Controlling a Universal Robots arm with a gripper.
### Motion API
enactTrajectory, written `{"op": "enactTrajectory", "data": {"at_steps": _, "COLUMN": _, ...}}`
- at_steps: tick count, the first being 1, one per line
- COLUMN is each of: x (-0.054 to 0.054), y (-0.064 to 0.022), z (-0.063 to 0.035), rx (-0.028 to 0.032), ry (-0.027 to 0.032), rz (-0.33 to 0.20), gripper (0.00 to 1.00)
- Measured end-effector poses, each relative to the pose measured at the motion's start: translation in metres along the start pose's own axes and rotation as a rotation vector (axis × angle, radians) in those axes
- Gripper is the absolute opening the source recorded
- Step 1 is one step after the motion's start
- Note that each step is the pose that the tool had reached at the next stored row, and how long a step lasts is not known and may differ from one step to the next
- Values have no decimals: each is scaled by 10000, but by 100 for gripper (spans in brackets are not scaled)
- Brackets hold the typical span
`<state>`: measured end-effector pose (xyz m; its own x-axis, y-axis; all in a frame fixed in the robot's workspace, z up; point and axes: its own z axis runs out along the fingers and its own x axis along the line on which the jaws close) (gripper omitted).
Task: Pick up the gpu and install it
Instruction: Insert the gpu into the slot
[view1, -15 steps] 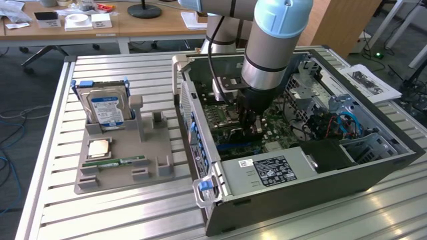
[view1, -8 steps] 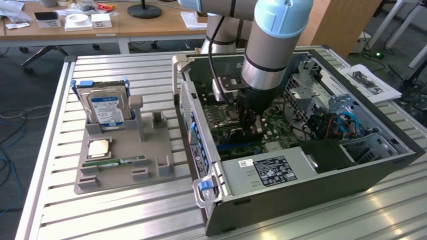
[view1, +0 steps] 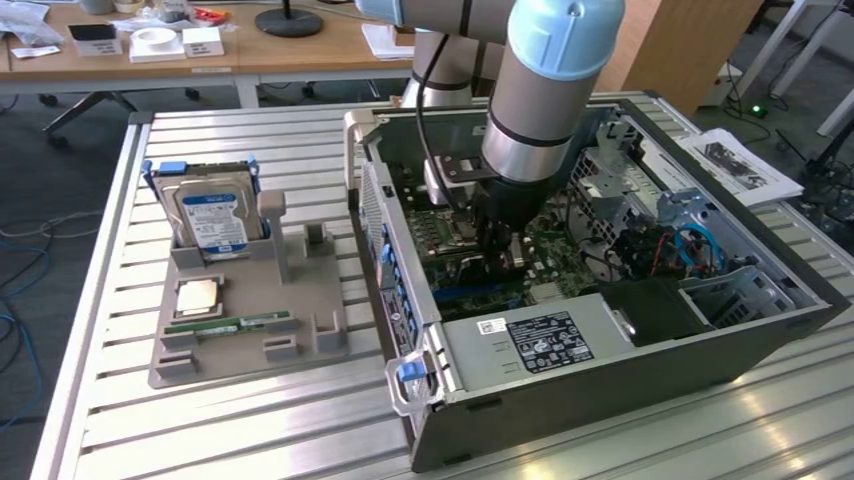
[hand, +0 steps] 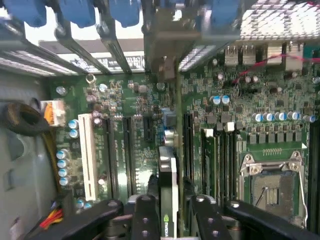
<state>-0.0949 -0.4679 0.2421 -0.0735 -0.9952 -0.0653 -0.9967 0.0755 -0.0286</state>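
gpu (hand: 167, 175) edge-on, green NVIDIA eye logo on its top edge, no other text legible. fingers (hand: 145, 217) clamped on it, one on each face, card centred between them. It stands over the motherboard (hand: 125, 100) in line with the black slots; seated or not, can't tell. All inside the open PC case (view1: 400, 300). Hard drive (view1: 214, 215) label unreadable, in its holder on the tabletop (view1: 267, 420).

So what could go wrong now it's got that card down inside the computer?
The gpu, gripped edge-on by the gripper, could come down beside a slot and scrape the motherboard. The thin card might also tilt between the fingers.
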Motion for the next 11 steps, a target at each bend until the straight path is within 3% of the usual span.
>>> {"op": "enactTrajectory", "data": {"at_steps": 1, "x": 1, "y": 0, "z": -4, "rx": -2, "ry": 10, "rz": 0, "gripper": 27}}
{"op": "enactTrajectory", "data": {"at_steps": 2, "x": 2, "y": 0, "z": -12, "rx": -10, "ry": 30, "rz": -2, "gripper": 34}}
{"op": "enactTrajectory", "data": {"at_steps": 11, "x": 0, "y": -2, "z": -53, "rx": -14, "ry": 29, "rz": -61, "gripper": 34}}
